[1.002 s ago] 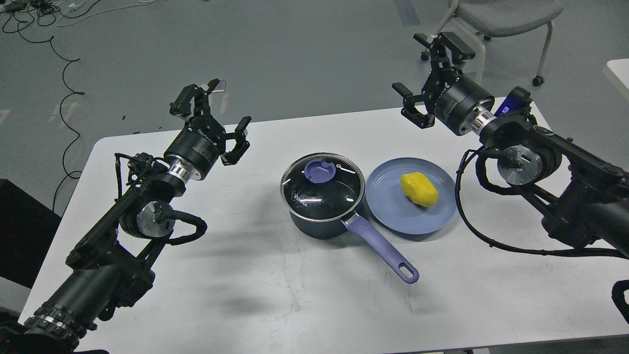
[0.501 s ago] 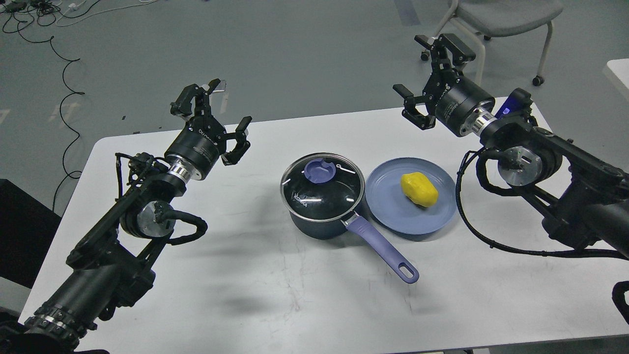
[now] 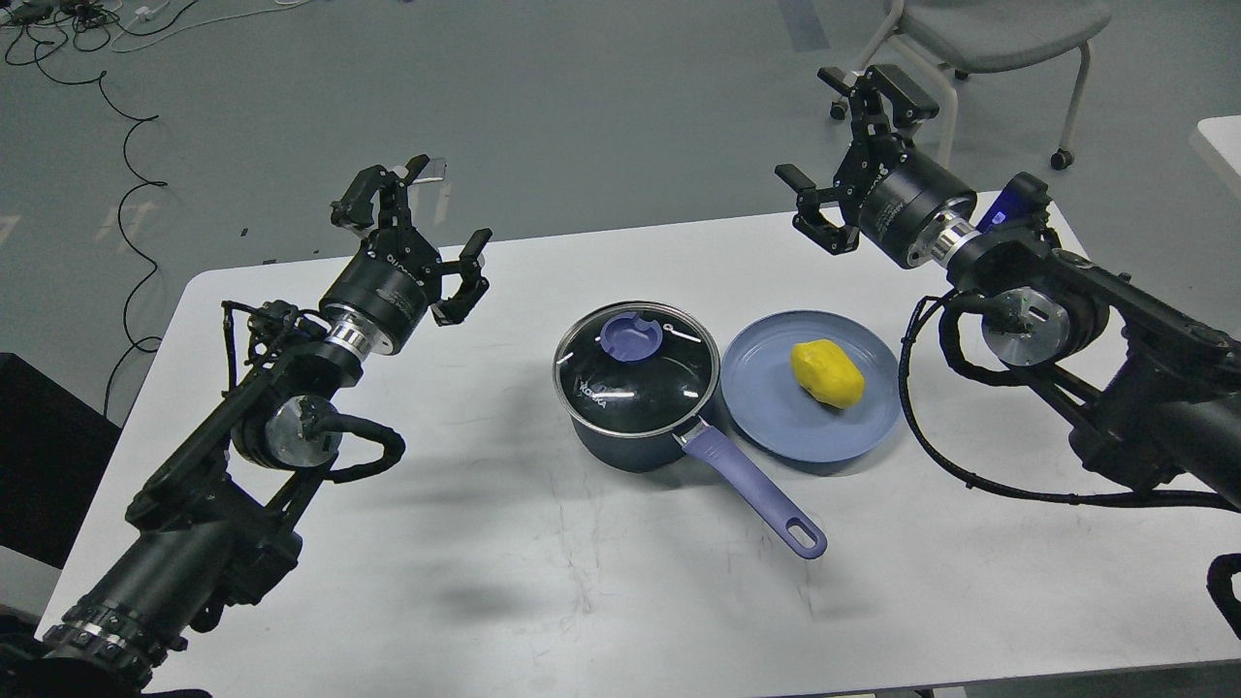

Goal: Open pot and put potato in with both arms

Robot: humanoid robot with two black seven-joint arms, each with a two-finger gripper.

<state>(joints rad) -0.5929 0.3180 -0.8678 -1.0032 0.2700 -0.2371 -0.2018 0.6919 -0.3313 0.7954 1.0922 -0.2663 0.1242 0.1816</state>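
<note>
Table (image 3: pixel 543 601), white, on grey floor (image 3: pixel 582 107); both grippers' fingers (image 3: pixel 475 254) spread, empty.

Pot (image 3: pixel 635 427) interior hidden under the lid (image 3: pixel 635 368); chair (image 3: pixel 989 39) cut off by the top edge.

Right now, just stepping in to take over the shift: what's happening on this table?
Nothing is being handled yet. The left gripper and right gripper both hang open above the white table, holding nothing. The pot stands mid-table with its glass lid still on, handle pointing toward the robot. The yellow potato lies on the blue plate just right of the pot.
</note>
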